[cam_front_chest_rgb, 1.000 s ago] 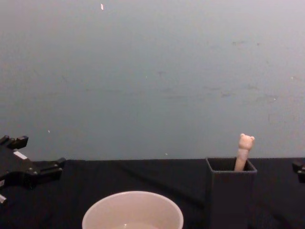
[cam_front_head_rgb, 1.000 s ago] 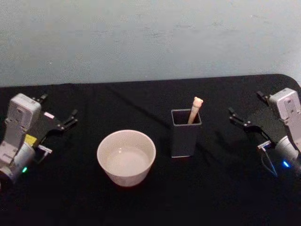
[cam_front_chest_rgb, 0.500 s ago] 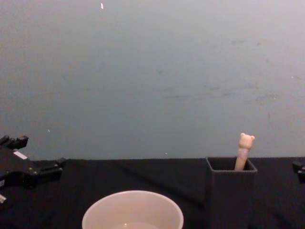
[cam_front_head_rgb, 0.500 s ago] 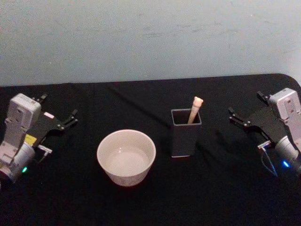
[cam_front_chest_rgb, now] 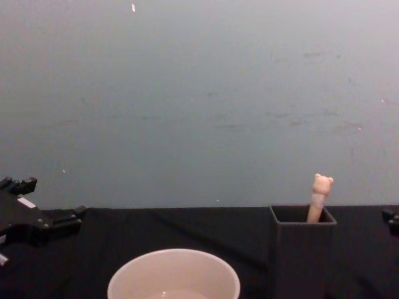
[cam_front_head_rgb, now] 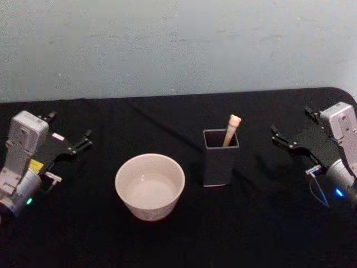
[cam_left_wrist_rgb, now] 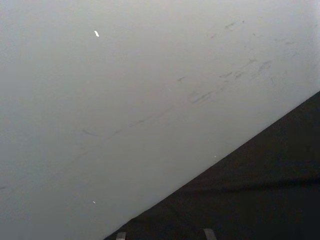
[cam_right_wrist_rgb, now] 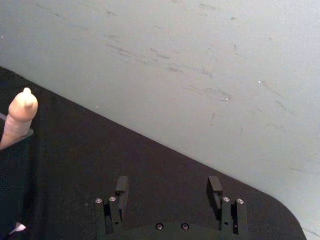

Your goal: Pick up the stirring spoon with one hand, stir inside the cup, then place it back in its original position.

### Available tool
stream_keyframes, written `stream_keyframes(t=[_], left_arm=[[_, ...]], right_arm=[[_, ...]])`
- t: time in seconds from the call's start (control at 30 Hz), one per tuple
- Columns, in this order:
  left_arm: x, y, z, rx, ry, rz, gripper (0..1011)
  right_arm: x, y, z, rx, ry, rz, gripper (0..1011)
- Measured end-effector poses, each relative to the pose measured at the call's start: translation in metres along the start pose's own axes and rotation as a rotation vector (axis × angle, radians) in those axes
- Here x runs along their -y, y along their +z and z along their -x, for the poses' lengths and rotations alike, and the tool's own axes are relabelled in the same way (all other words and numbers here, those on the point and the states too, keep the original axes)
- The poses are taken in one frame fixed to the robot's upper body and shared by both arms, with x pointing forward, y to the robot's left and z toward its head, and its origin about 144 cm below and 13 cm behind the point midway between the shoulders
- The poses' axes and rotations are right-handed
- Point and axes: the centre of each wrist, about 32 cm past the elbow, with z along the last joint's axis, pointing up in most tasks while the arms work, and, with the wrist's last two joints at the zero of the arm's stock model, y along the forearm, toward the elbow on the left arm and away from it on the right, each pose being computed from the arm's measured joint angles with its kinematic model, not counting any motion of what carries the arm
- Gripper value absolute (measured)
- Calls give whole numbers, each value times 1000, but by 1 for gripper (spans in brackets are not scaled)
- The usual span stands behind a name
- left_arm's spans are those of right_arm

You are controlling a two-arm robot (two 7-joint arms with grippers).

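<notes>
1. The left gripper [cam_front_head_rgb: 70, 125], at the left edge of the head view: black forked jaws on a light grey boxy housing [cam_front_head_rgb: 22, 139], with a yellow label [cam_front_head_rgb: 36, 166], a pale tag [cam_front_head_rgb: 57, 136] and a green light [cam_front_head_rgb: 28, 201].
2. The right gripper [cam_front_head_rgb: 290, 121], at the right edge: matching grey casing and black jaws, with a blue light [cam_front_head_rgb: 338, 193] and a thin looping cable [cam_front_head_rgb: 318, 196].
3. Right wrist view, bottom: black jaw mounts with silver screw heads [cam_right_wrist_rgb: 226, 199].

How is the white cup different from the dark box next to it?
The cup is round and cream-white; the box holder is square-mouthed and dark grey. The cup is wide and low; the box holder is narrow and taller. The box holder has the bear-topped spoon standing in it; the cup has no spoon. Both stand upright, open at the top, on the black table.
</notes>
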Motion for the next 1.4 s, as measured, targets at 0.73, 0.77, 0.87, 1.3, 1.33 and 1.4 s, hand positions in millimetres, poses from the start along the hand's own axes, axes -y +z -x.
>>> stream_keyframes(t=[0.73, 0.77, 0.87, 1.3, 1.33, 1.4], left_arm=[[0, 0, 0, 0, 0, 0, 1001], [0, 0, 0, 0, 0, 0, 1001], [0, 0, 0, 0, 0, 0, 1001], [0, 0, 0, 0, 0, 0, 1001], [0, 0, 0, 0, 0, 0, 1001], [0, 0, 0, 0, 0, 0, 1001]], right_arm=[[19, 26, -22, -228, 196, -56, 1002], [20, 27, -22, -230, 207, -58, 1003], [21, 28, -20, -237, 239, -66, 1003], [9, 30, -2, -275, 313, -75, 1003], [8, 31, -1, -276, 316, -75, 1002], [7, 31, 0, -278, 321, -74, 1002]])
